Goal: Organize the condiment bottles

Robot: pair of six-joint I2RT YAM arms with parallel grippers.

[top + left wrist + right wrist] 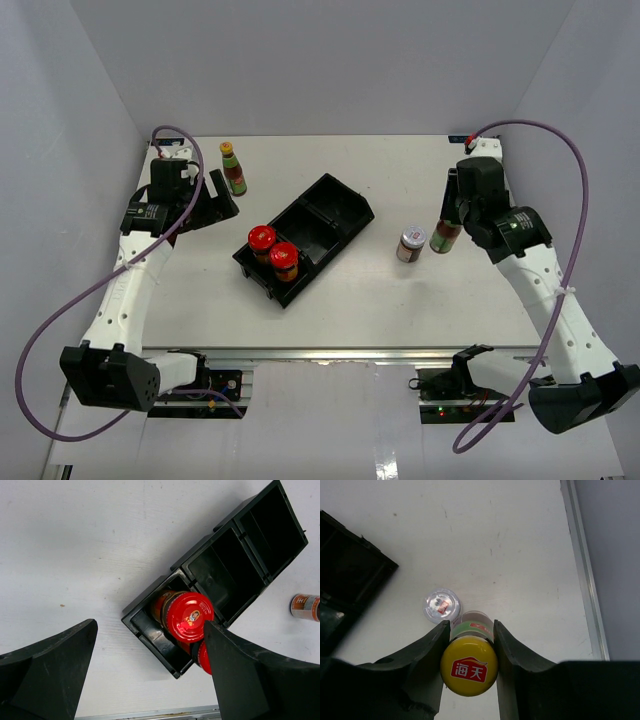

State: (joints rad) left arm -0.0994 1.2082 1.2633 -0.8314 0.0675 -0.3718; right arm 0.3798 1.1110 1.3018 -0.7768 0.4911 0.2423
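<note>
Two red-lidded brown jars [262, 238] [284, 257] stand in the near compartment of the black tray [340, 205]. Both also show in the left wrist view [189, 617]. A yellow-capped bottle [233, 166] stands at the back left. My left gripper [220, 199] is open and empty beside it, its jaws wide apart [150, 672]. My right gripper [470, 632] is shut on the neck of the second yellow-capped bottle [469, 666], which is upright at the right [446, 235]. The white-lidded jar [411, 243] stands just left of it [442, 605].
The tray's two far compartments [250, 545] hold nothing. The table's right edge rail [580, 570] runs close to my right gripper. Grey walls close in the back and both sides.
</note>
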